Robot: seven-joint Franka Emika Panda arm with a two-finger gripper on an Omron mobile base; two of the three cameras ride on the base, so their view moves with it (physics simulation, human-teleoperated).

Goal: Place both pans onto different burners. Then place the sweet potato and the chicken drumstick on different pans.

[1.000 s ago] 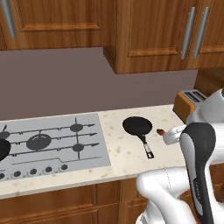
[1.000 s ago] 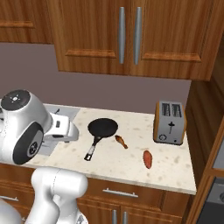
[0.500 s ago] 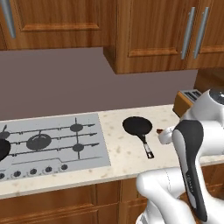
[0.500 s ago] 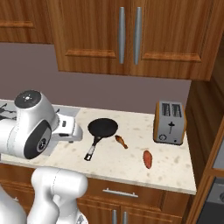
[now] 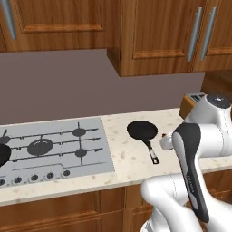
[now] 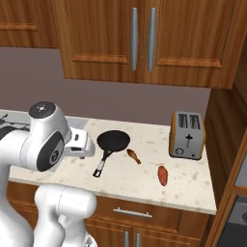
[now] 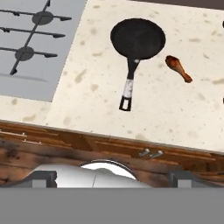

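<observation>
One small round black frying pan [image 7: 137,38] lies on the speckled cream bench [image 7: 183,113], one brown chicken drumstick [image 7: 177,68] just beside it, one orange-red sweet potato [image 6: 163,175] farther off near the silver toaster [image 6: 187,135]. Pincer jaws stand apart, holding nothing.

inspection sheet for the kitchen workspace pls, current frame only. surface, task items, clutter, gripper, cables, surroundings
Surface: speckled beige counter with a grey steel cooktop set into it.
Job's things: one pan sits on the counter beside the cooktop, handle toward the counter's front edge; a second pan lies on the cooktop at the picture's left edge. Chicken drumstick lies on the counter close by the first pan; sweet potato lies on the counter in front of the toaster. Burners unlit.
Clutter: toaster on the counter.
Grippers: gripper open, holding nothing.
Cables: nothing seen.
Surroundings: wooden wall cabinets, drawers below.
</observation>
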